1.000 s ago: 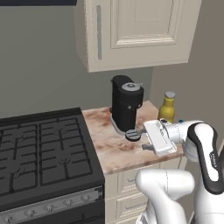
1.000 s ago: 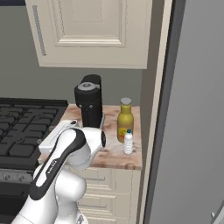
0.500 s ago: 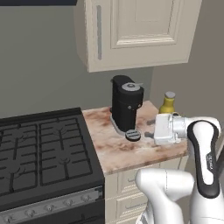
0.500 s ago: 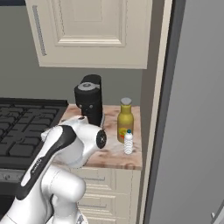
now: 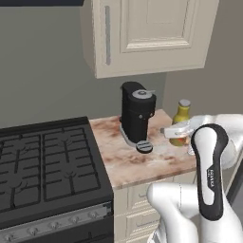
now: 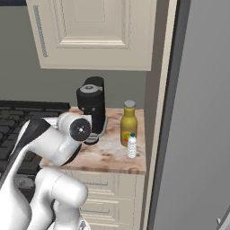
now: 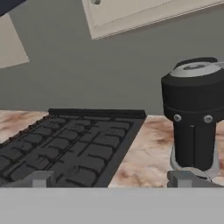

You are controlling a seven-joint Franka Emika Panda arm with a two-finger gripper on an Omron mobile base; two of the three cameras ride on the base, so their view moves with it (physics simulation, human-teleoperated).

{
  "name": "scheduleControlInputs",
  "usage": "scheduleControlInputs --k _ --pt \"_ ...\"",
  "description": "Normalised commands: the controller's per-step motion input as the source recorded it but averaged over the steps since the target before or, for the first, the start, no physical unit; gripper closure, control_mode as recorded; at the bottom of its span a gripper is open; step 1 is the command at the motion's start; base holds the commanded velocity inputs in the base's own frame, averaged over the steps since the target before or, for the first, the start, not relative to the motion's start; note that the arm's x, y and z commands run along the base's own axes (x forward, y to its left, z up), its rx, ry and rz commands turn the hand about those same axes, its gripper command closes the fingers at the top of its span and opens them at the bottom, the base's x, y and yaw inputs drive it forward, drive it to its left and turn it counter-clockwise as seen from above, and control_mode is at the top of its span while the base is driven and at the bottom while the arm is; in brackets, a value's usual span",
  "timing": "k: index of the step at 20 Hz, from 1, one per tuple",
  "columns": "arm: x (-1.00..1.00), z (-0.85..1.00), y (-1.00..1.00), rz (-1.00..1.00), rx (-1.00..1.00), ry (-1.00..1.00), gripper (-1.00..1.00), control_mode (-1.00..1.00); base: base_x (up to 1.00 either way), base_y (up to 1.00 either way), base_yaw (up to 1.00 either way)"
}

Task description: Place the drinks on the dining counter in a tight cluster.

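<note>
Bottles stand on the small marble worktop (image 6: 108,155) beside the black stove (image 5: 42,166). Yellow-amber bottle (image 6: 129,123) with grey cap is upright, right of the black coffee machine (image 6: 92,108) and apart from it. Small clear water bottle (image 6: 131,146) with blue cap stands upright just in front of the amber bottle, near the worktop's front right edge; whether the two touch cannot be told. In the left base view the amber bottle (image 5: 182,119) is partly hidden behind the arm.

End effector (image 7: 109,179) is released, fingers (image 7: 41,178) spread wide, grasping nothing. The hand view looks low across the worktop toward the stove grates and the coffee machine (image 7: 194,113). Cream wall cabinet (image 5: 147,33) hangs above.
</note>
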Motion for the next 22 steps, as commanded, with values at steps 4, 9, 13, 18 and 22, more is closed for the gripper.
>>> scheduleControlInputs --k 4,9,13,18,22 --pt "-0.27 0.00 0.01 -0.55 -0.08 0.25 -1.00 -1.00 0.00 0.00 0.00" --pt "-0.28 -0.05 0.07 -0.60 -0.10 0.24 -1.00 -1.00 0.00 0.00 0.00" --pt "-0.26 -0.09 0.12 -0.64 -0.08 0.21 -1.00 -1.00 0.00 0.00 0.00" --pt "-0.18 -0.08 0.17 -0.59 -0.09 0.15 -1.00 -1.00 0.00 0.00 0.00" --pt "-0.15 -0.09 0.07 -0.48 -0.03 0.06 -1.00 -1.00 0.00 0.00 0.00"
